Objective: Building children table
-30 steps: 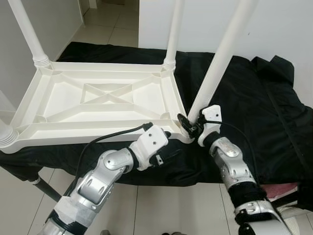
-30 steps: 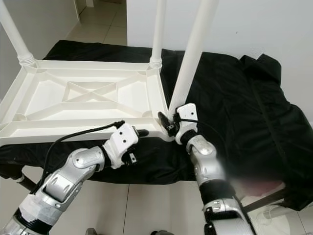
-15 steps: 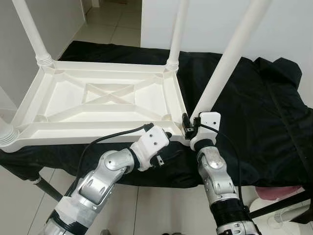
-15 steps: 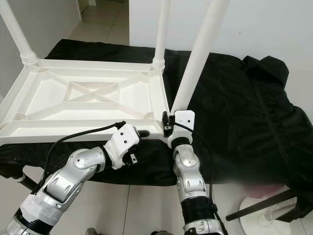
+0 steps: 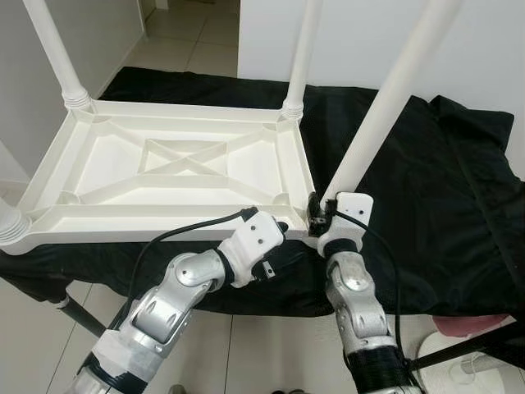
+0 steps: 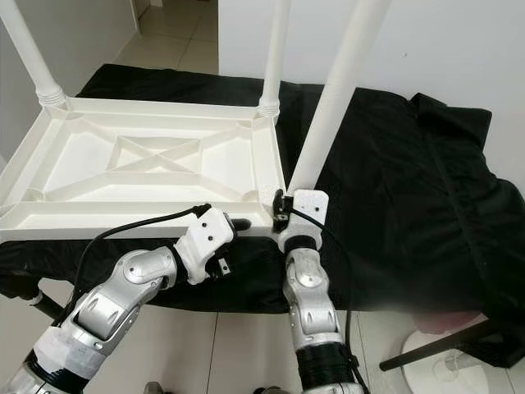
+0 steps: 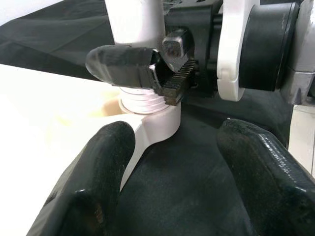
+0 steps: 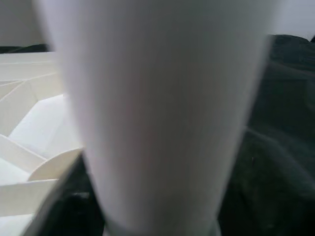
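My right gripper (image 7: 147,73) is clamping the long white plastic table leg (image 5: 385,103) at its base (threaded end seated in the upturned white plastic tabletop's (image 5: 176,160) corner socket); my left gripper (image 7: 172,167) is hovering open just beside.

White table (image 5: 164,164); black cloth (image 5: 443,197)
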Robot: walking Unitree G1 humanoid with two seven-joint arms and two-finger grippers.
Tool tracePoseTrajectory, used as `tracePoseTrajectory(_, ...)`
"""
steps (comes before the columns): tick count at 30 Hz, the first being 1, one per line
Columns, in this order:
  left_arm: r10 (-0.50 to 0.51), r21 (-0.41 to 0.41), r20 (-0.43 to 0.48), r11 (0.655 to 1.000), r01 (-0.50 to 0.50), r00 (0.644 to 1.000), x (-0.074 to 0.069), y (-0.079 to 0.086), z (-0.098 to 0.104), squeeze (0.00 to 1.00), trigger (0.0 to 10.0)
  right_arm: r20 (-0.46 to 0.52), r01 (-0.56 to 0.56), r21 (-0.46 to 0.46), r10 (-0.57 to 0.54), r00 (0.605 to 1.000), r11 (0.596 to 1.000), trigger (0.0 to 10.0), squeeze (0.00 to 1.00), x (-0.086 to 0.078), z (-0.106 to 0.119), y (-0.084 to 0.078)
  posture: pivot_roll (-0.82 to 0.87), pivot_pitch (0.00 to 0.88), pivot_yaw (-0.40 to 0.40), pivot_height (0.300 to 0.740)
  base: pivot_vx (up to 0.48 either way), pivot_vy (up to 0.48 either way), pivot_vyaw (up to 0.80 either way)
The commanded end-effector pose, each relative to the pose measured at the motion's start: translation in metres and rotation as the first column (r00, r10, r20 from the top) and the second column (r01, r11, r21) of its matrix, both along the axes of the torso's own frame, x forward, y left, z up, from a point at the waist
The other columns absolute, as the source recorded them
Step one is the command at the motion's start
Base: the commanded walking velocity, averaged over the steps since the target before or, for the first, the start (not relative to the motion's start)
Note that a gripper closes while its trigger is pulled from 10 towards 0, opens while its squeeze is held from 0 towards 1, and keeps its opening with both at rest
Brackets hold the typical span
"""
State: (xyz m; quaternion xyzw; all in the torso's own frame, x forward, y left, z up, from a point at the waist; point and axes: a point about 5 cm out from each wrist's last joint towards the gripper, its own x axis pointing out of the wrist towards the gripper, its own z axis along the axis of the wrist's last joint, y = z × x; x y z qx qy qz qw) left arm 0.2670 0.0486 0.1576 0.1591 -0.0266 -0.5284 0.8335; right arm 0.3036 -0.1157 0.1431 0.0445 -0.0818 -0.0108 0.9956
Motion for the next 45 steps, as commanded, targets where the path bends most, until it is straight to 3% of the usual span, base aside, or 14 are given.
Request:
tracePoseTrajectory(1, -0.043, 0.019, -0.025, 0.999, 0.044, 0.999, -0.005, -0.002, -0.005, 0.00, 10.0, -0.005, -0.046, 0.019, 0.046, 0.999, 0.999, 10.0, 1.00, -0.007, -0.007, -0.001, -0.01, 0.093, -0.069, 0.740, 0.000, 0.000, 0.00)
tracePoseTrajectory(9, -0.043, 0.023, -0.024, 0.999, 0.044, 0.999, -0.005, -0.001, -0.005, 0.00, 10.0, 0.021, -0.162, 0.011, 0.162, 0.987, 0.987, 10.0, 1.00, -0.003, -0.002, -0.020, -0.01, 0.086, -0.071, 0.740, 0.000, 0.000, 0.00)
tracePoseTrajectory(10, -0.045, 0.023, -0.024, 0.999, 0.046, 0.999, -0.005, -0.001, -0.005, 0.00, 10.0, 0.021, -0.186, -0.022, 0.187, 0.982, 0.982, 10.0, 0.00, -0.001, -0.002, -0.024, -0.01, 0.082, -0.070, 0.740, 0.000, 0.000, 0.00)
tracePoseTrajectory(16, -0.049, 0.024, -0.021, 0.999, 0.049, 0.999, -0.003, -0.002, -0.004, 0.00, 10.0, 0.005, -0.322, -0.080, 0.324, 0.946, 0.943, 10.0, 0.00, 0.002, -0.003, -0.026, -0.01, 0.072, -0.068, 0.740, 0.000, 0.000, 0.00)
tracePoseTrajectory(24, -0.050, 0.023, -0.018, 0.998, 0.050, 0.999, -0.002, -0.003, -0.004, 0.00, 10.0, -0.005, -0.407, -0.123, 0.409, 0.912, 0.905, 10.0, 0.00, 0.009, -0.003, -0.022, 0.00, 0.066, -0.067, 0.740, 0.000, 0.000, 0.00)
tracePoseTrajectory(28, -0.049, 0.021, -0.017, 0.999, 0.050, 0.999, -0.003, -0.003, -0.004, 0.00, 10.0, -0.022, -0.472, -0.161, 0.475, 0.880, 0.867, 10.0, 0.00, 0.016, -0.003, -0.017, 0.00, 0.064, -0.065, 0.740, 0.000, 0.000, 0.00)
tracePoseTrajectory(34, -0.055, 0.011, -0.030, 0.998, 0.056, 0.998, -0.003, -0.003, -0.004, 0.00, 10.0, -0.043, -0.493, -0.198, 0.495, 0.868, 0.847, 10.0, 0.00, 0.024, -0.003, -0.017, 0.00, 0.054, -0.061, 0.740, 0.000, 0.000, 0.00)
tracePoseTrajectory(35, -0.056, -0.009, -0.050, 0.998, 0.056, 0.997, -0.003, -0.002, -0.003, 1.00, 10.0, -0.045, -0.495, -0.211, 0.498, 0.866, 0.843, 10.0, 0.00, 0.027, -0.002, -0.018, 0.00, 0.054, -0.061, 0.740, 0.000, 0.000, 0.00)
tracePoseTrajectory(38, -0.067, -0.037, -0.075, 0.997, 0.064, 0.995, -0.003, -0.002, -0.001, 1.00, 10.0, -0.050, -0.498, -0.229, 0.501, 0.864, 0.836, 10.0, 0.00, 0.030, -0.001, -0.019, 0.01, 0.054, -0.061, 0.740, 0.000, 0.000, 0.00)
tracePoseTrajectory(41, -0.042, 0.011, -0.032, 0.999, 0.042, 0.999, -0.001, -0.002, -0.002, 1.00, 10.0, -0.056, -0.507, -0.232, 0.509, 0.859, 0.830, 10.0, 0.00, 0.032, 0.000, -0.021, 0.01, 0.053, -0.061, 0.740, 0.000, 0.000, 0.00)
tracePoseTrajectory(42, -0.042, 0.025, -0.026, 0.999, 0.043, 0.999, -0.001, -0.002, -0.003, 0.80, 10.0, -0.059, -0.510, -0.233, 0.512, 0.857, 0.828, 10.0, 0.00, 0.033, -0.001, -0.022, 0.01, 0.053, -0.063, 0.740, 0.000, 0.000, 0.00)
tracePoseTrajectory(43, -0.048, 0.028, -0.027, 0.998, 0.048, 0.998, -0.002, -0.002, -0.004, 0.00, 10.0, -0.065, -0.517, -0.238, 0.518, 0.853, 0.822, 10.0, 0.00, 0.033, -0.002, -0.023, 0.01, 0.053, -0.063, 0.740, 0.000, 0.000, 0.00)
tracePoseTrajectory(45, -0.053, 0.026, -0.031, 0.998, 0.054, 0.998, -0.003, -0.002, -0.004, 0.00, 10.0, -0.067, -0.522, -0.242, 0.523, 0.850, 0.818, 10.0, 0.00, 0.033, -0.003, -0.024, 0.01, 0.054, -0.062, 0.740, 0.000, 0.000, 0.00)
